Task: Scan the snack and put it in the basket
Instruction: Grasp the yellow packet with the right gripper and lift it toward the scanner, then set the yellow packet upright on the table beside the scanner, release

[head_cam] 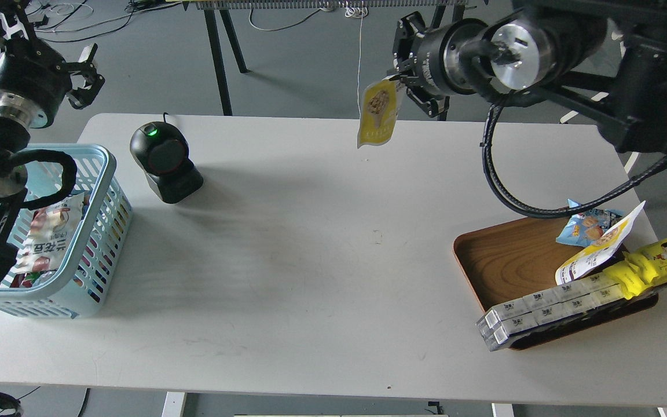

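Note:
My right gripper [401, 81] is shut on the top edge of the snack [378, 113], a yellow and white pouch with a round food picture, which hangs in the air above the far middle of the table. The light blue basket [105, 191] stands at the table's left edge with several packets inside. My left gripper [87, 75] is raised beyond the basket's far end, with its fingers spread open and nothing in them. A black barcode scanner [165, 162] with a green light stands to the right of the basket, well left of the hanging snack.
A brown wooden tray [501, 260] at the right holds a light blue snack bag [585, 226], a second yellow and white pouch [597, 249], a bright yellow packet with a cartoon face [658, 260] and a row of white boxes [548, 310]. Black table legs stand behind the table.

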Controlling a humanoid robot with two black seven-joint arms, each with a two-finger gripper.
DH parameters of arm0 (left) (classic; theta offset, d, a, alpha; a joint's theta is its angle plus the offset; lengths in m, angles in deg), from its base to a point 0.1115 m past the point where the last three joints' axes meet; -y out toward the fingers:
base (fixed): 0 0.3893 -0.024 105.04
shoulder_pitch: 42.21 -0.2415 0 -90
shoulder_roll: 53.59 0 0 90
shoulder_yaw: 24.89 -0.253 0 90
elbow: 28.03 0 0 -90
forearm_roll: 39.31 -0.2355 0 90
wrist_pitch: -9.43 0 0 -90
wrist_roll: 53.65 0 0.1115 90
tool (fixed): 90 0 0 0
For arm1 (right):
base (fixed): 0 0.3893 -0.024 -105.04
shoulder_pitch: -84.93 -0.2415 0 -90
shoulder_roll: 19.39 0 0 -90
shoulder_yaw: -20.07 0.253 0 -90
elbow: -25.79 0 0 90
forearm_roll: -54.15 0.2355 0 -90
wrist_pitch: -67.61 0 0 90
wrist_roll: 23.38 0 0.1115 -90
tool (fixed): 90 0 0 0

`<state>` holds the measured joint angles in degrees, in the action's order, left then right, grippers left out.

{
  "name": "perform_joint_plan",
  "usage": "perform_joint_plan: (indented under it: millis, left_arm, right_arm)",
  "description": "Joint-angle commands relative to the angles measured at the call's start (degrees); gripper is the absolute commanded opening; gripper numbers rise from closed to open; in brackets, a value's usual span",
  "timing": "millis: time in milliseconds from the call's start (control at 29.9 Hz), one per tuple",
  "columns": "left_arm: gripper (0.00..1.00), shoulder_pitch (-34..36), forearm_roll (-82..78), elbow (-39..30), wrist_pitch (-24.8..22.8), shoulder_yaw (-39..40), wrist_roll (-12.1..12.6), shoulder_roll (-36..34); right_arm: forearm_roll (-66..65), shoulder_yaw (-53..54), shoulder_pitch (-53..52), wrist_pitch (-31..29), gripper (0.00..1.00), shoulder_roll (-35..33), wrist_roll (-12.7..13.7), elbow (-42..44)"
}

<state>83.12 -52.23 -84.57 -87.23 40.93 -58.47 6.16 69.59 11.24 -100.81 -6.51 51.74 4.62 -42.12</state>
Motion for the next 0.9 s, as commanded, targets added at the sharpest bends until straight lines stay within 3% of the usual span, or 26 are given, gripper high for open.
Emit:
perform_joint_plan:
  millis: [0, 334, 702, 802, 869]
  left_arm:
    - [1.00, -0.08, 0.00, 0.38, -0.02, 0.09, 0.08, -0.07]
    - [1.00, -0.08, 0.00, 0.47, -0.11, 0.44, 0.52, -0.42]
    - [1.00, 0.01, 0.35, 0.56, -0.81, 0.97, -0.10, -0.25]
    - [1.00, 0.01, 0.44, 0.65, -0.73, 0.97, -0.19, -0.25]
    - [1.00, 0.27, 0.52, 1.08, -0.55, 0.97, -0.19, -0.16]
  right_arm:
    - [-0.32, 0.04, 2.04, 0.03, 0.00, 5.06, 0.00, 2.60]
    - [-2.60, 0.83, 7.75, -0.15, 0.00, 15.79, 0.00, 9.12]
    - [-3.14, 1.09, 10.66, -0.76, 0.05, 18.61, 0.00, 11.05]
    - [-3.14, 1.09, 11.01, -0.76, 0.24, 18.88, 0.00, 11.40]
    - [-3.22, 1.27, 11.01, -0.85, 0.58, 18.88, 0.00, 11.66]
